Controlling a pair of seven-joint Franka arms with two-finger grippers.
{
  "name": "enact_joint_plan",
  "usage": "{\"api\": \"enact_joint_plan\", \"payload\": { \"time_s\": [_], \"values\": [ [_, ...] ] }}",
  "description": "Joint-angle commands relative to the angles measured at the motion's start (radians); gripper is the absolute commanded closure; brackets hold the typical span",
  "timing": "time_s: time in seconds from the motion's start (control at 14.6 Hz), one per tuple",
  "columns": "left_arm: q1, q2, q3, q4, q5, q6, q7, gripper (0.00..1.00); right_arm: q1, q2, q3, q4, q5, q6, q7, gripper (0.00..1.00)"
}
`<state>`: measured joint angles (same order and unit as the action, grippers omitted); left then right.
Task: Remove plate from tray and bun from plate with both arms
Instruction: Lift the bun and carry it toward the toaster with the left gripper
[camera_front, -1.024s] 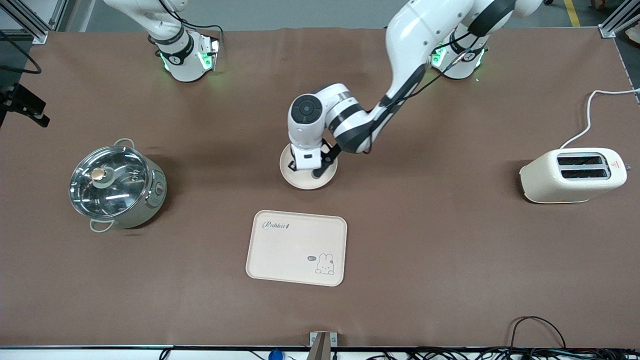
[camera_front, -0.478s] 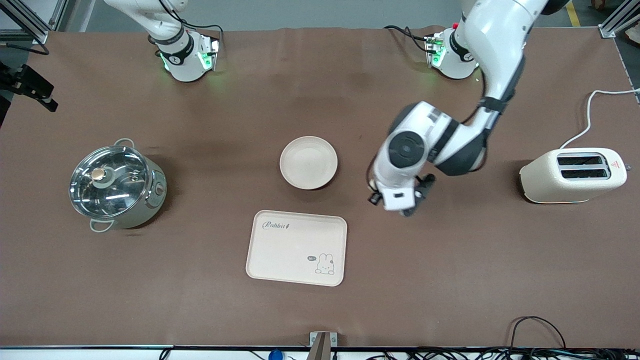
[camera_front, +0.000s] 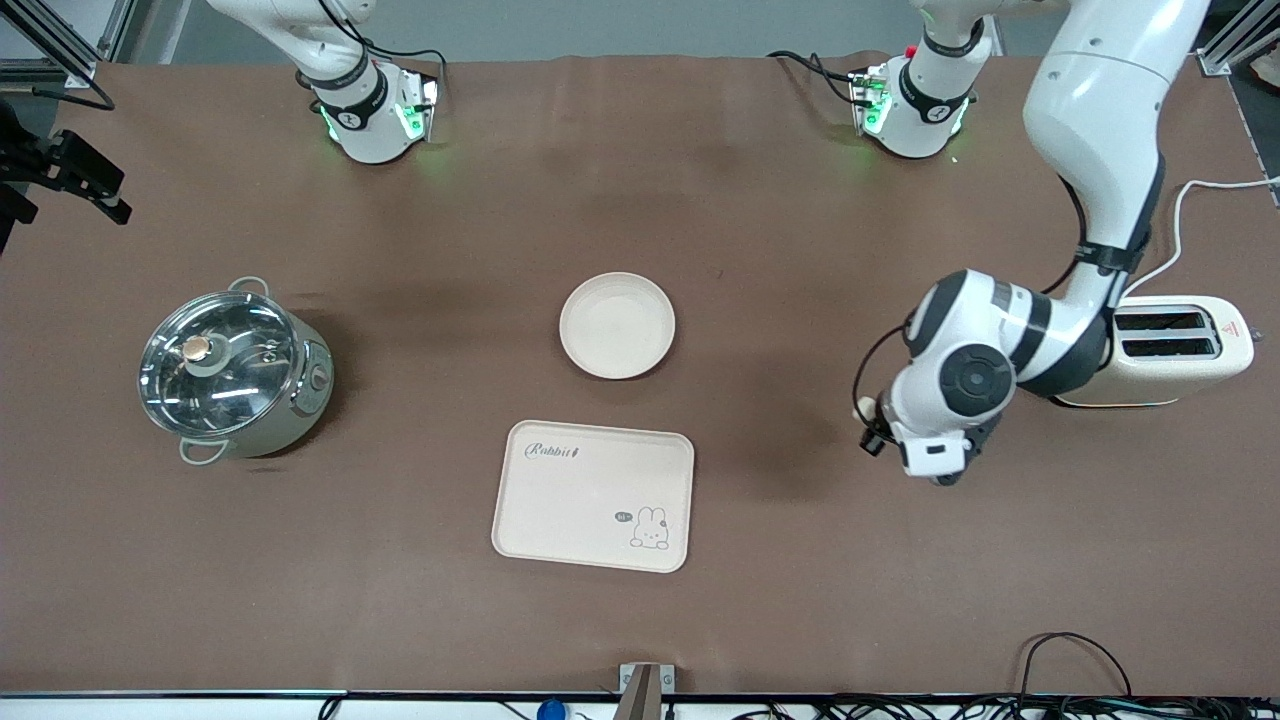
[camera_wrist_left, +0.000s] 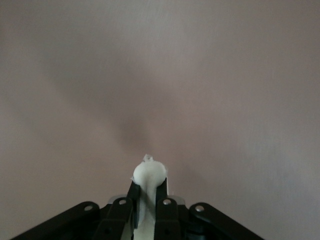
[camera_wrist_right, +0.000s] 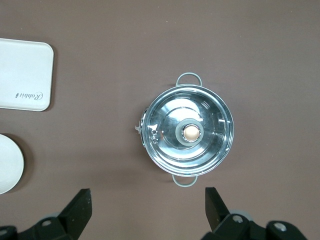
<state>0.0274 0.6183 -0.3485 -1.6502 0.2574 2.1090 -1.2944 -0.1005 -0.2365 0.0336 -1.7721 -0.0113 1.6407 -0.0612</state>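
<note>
**Bun off the plate, hanging over bare table**

Gripping the bun (camera_wrist_left: 148, 175) between closed fingers, left gripper (camera_front: 925, 462) hovering over open brown table (camera_front: 780, 600) between the tray (camera_front: 593, 496) and the toaster (camera_front: 1145, 352) — likely picked as a drop spot because nothing lies beneath. Sitting empty on the table, the plate (camera_front: 617, 325), already off the tray and farther from the front camera than it, the two apart. Lying bare as well, the tray, bunny drawing uncovered. Waiting high over the lidded pot (camera_wrist_right: 188, 133) at its own end of the table, right gripper (camera_wrist_right: 148, 210), fingers spread wide and holding nothing. Leaving plenty of room under the bun for a straight descent — toaster close beside the left arm's elbow, though, so worth minding on any swing toward that end. Judging the job nearly finished: only the release remaining.
</note>
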Motion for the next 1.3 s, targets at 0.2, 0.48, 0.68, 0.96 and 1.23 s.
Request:
{"api": "enact_joint_plan", "payload": {
  "time_s": [0.2,0.48,0.68,0.96,1.23],
  "values": [
    [0.052,0.084,0.0,0.001,0.055,0.106,0.076,0.75,-0.001,0.031,-0.003,0.051,0.014,0.004,0.015,0.0],
    [0.091,0.112,-0.001,0.021,0.099,0.132,0.132,0.02,-0.001,0.069,-0.003,0.097,0.01,-0.002,0.011,0.0],
    [0.098,0.055,-0.029,0.021,0.085,0.106,0.226,0.0,-0.001,0.069,-0.003,0.097,0.011,-0.002,0.012,0.0],
    [0.103,-0.093,-0.089,0.055,0.085,-0.049,0.328,0.0,-0.002,0.069,-0.004,0.095,0.013,-0.013,0.012,0.0],
    [0.126,-0.256,-0.092,0.128,0.059,-0.261,0.558,0.0,-0.002,0.069,-0.004,0.094,0.011,-0.015,0.014,0.0]
  ]
}}
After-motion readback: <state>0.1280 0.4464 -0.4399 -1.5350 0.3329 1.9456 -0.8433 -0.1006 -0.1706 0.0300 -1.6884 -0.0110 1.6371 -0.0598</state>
